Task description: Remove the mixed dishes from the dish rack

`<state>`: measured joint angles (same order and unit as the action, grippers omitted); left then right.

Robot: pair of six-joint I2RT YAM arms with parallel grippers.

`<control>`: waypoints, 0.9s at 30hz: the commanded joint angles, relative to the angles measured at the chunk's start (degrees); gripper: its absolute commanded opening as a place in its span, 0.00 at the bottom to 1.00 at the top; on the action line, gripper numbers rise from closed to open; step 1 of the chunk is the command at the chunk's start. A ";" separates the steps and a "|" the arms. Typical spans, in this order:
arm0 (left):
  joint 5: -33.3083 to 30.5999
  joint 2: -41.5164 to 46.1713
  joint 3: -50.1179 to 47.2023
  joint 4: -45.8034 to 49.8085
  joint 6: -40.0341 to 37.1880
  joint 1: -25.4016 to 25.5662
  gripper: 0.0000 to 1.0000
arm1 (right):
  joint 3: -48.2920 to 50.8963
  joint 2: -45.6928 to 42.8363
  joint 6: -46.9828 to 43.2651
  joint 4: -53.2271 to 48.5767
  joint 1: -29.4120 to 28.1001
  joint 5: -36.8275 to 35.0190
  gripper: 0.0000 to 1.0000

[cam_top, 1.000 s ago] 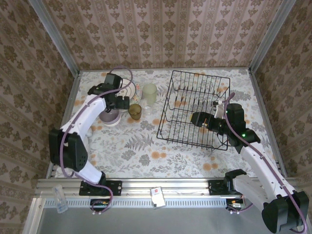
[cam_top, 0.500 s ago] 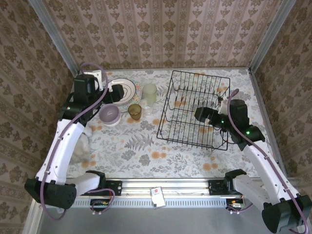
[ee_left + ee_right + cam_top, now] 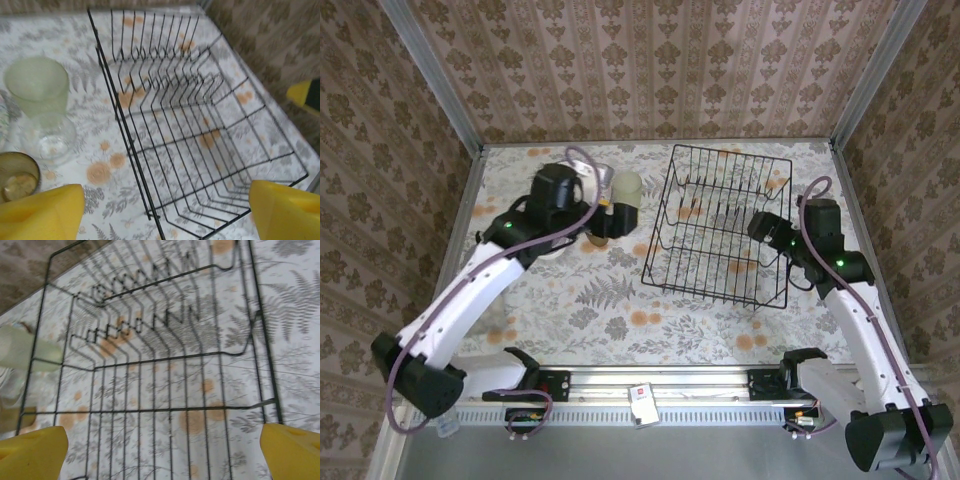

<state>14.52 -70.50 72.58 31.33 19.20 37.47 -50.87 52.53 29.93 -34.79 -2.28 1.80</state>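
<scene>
We see soft, even light from above in the overhead view, bright and sharp, with only faint shadows beneath the rack (image 3: 720, 225). At the left gripper (image 3: 162, 212) the yellow fingers (image 3: 42, 212) are blurred in the near corners, the wires ahead are fairly crisp, and the glass (image 3: 37, 85) ahead to the left is soft. Ahead of the right gripper (image 3: 165, 452) we find the picture smeared, the farthest wires doubled and the glass a pale blur at far left.

brown cup (image 3: 17, 174) cut off at left edge, pale green glass (image 3: 17, 347) blurred
</scene>
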 commanded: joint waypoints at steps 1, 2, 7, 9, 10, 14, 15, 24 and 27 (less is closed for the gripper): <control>-3.52 -5.64 2.53 3.49 -2.77 2.79 0.83 | 2.66 0.53 0.64 1.15 2.15 -4.37 1.00; -3.70 -7.60 3.10 3.62 -2.94 3.59 0.83 | 3.24 0.84 0.90 1.86 2.55 -4.59 1.00; -9.72 -19.34 9.11 8.16 -4.83 8.68 0.80 | 4.99 4.93 1.27 3.68 3.85 -4.96 0.99; -12.68 -22.47 10.65 8.67 -4.82 10.00 0.79 | 5.57 6.01 1.10 5.55 3.95 -5.38 0.98; -13.26 -23.80 11.22 8.84 -4.34 10.21 0.79 | 5.93 6.45 1.13 5.98 4.19 -5.49 0.97; -18.08 -27.28 12.17 9.65 -2.02 10.57 0.75 | 6.73 7.58 0.70 6.37 4.74 -6.55 0.95; -19.09 -27.32 11.66 9.24 -1.73 10.57 0.75 | 6.95 7.58 0.55 6.60 4.88 -6.80 0.95; -15.32 -31.16 10.74 6.47 0.13 9.97 0.61 | 8.59 9.58 0.01 7.85 5.58 -7.32 0.86; -14.84 -31.89 10.33 6.03 0.93 9.83 0.49 | 8.77 10.04 0.03 8.37 5.87 -7.30 0.84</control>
<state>-1.06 -101.47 82.83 37.47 18.96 47.59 -42.68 62.04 30.15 -27.88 3.09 -3.97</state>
